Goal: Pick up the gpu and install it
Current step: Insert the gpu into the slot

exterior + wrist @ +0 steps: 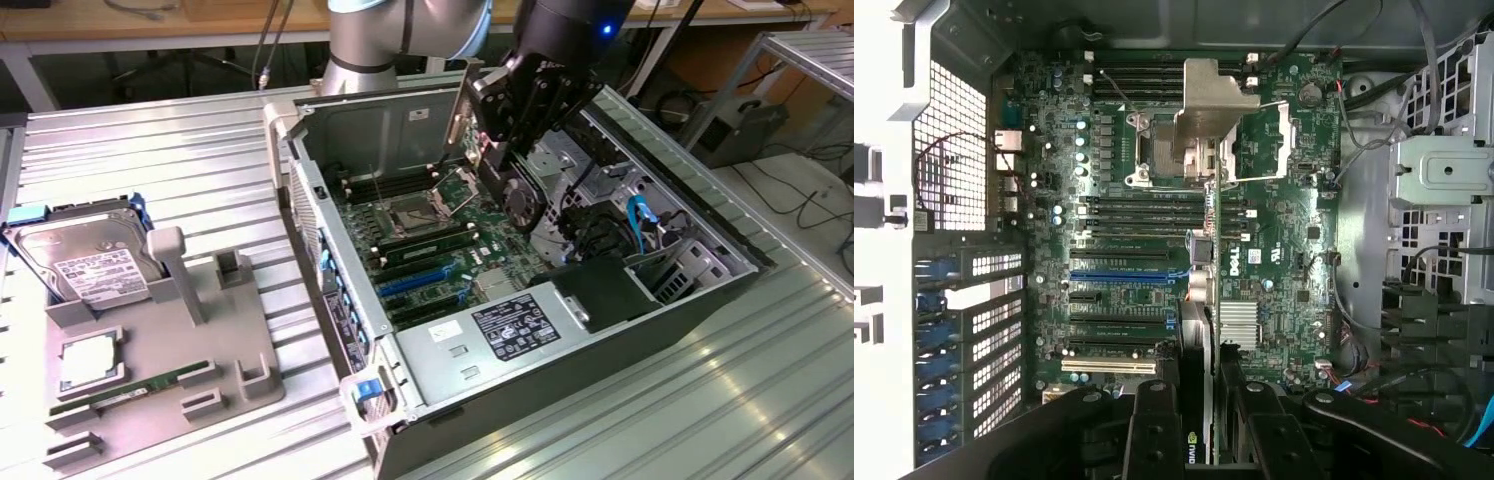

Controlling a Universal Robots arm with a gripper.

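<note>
A: Where is your gpu (pixel 522 203)?
B: Your fingers (pixel 1154 410) are clamped on it. It hangs on edge inside the open computer case (pixel 380 125), over the green board (pixel 1274 250).

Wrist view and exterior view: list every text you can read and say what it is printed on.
"DELL": white print on the motherboard, wrist view.
"NVIDIA", with its logo: on the edge of the gpu, wrist view; only just legible.
Label on the hard drive: too small to read.
Label on the power supply: too small to read.
</note>
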